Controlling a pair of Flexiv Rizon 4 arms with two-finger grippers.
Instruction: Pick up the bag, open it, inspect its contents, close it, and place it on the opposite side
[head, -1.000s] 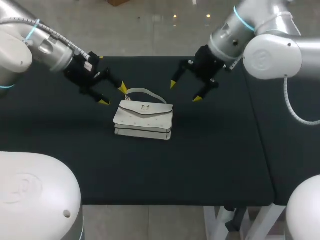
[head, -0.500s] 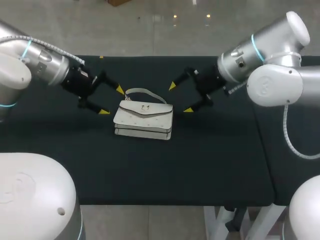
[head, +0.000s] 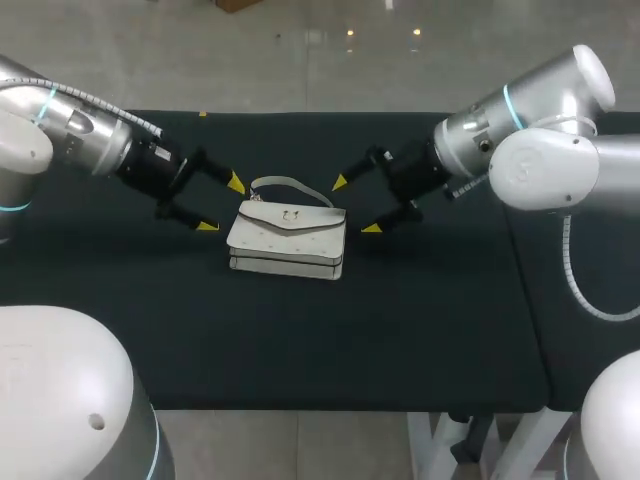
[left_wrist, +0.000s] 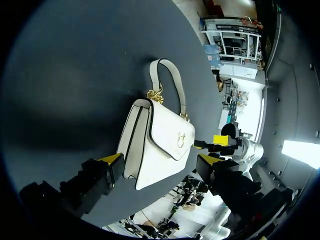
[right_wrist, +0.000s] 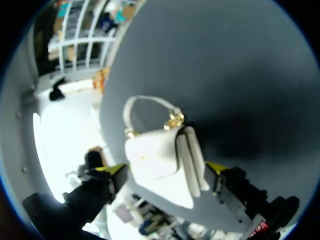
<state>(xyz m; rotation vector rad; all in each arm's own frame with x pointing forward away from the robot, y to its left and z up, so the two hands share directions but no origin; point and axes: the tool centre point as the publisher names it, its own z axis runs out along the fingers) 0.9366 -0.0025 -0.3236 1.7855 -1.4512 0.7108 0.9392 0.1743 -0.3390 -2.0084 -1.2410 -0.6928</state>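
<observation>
Light falls evenly from above in the head view. The dark tabletop (head: 300, 340) stays matte, and the white bag (head: 287, 240) stands out bright, with only a thin soft shadow at its base. In the right wrist view, hard white glare burns beyond the tabletop's edge, and a broad dark shadow lies beside the bag.

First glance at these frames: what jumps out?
A white bag lies alone mid-way across the black table, with its flap down and its handle toward the far edge. The left tool and the right tool flank it from either side, both open, with bright yellow tips. Neither appears to touch the bag.
</observation>
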